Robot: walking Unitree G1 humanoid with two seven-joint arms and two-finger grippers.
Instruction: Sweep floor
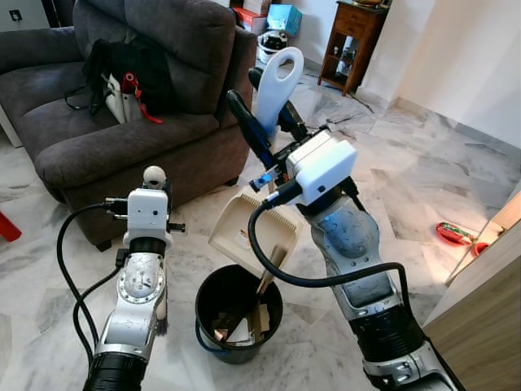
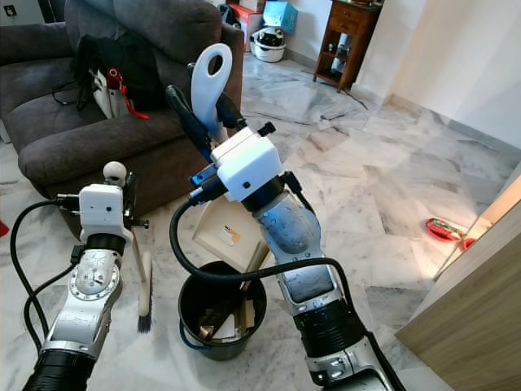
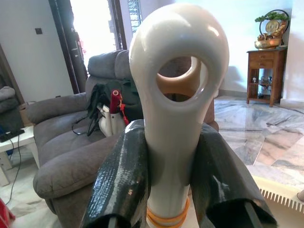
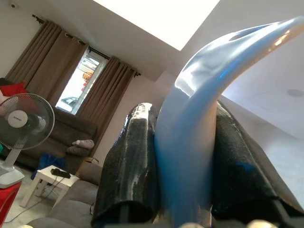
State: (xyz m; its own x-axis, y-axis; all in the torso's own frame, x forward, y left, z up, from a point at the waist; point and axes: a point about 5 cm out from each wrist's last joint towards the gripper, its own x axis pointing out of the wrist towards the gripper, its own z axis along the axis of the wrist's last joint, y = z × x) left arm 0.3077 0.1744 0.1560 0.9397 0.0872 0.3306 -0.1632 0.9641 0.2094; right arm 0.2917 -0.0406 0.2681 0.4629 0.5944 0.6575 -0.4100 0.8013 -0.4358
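Observation:
My right gripper is shut on the pale, looped handle of a cream dustpan. The pan hangs tilted, its lip over a black bin on the marble floor. Paper and wood scraps lie inside the bin. In the right wrist view the bluish handle sits clamped between both black fingers. My left gripper is shut on a white hand brush, held upright left of the bin with its dark bristles near the floor. The brush's looped handle end stands between the left fingers.
A grey sofa with a black bag on it stands close behind, to the left. A wooden cabinet edges the right side, with a red and green object on the floor beside it. A wooden side table stands far back.

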